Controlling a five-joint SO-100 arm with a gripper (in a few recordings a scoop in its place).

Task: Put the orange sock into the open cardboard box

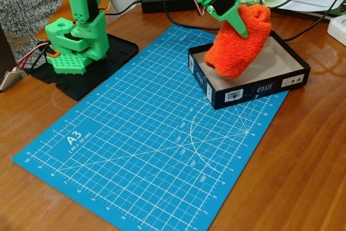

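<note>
Your gripper [238, 17] is clamped on the orange sock [238, 44], which hangs aslant from it (long axis tilted), its lower end over the open cardboard box [254, 93], directly beneath. Only 1 release remains, I judge.

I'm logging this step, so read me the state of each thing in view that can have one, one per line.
orange sock: held up in the gripper, hanging over the box, its lower end at or just above the floor.
gripper: shut on the orange sock.
open cardboard box: open, upright, sitting partly on the mat's far right corner.
blue cutting mat: lying flat on the table.
green arm base: upright on its black plate.
</note>
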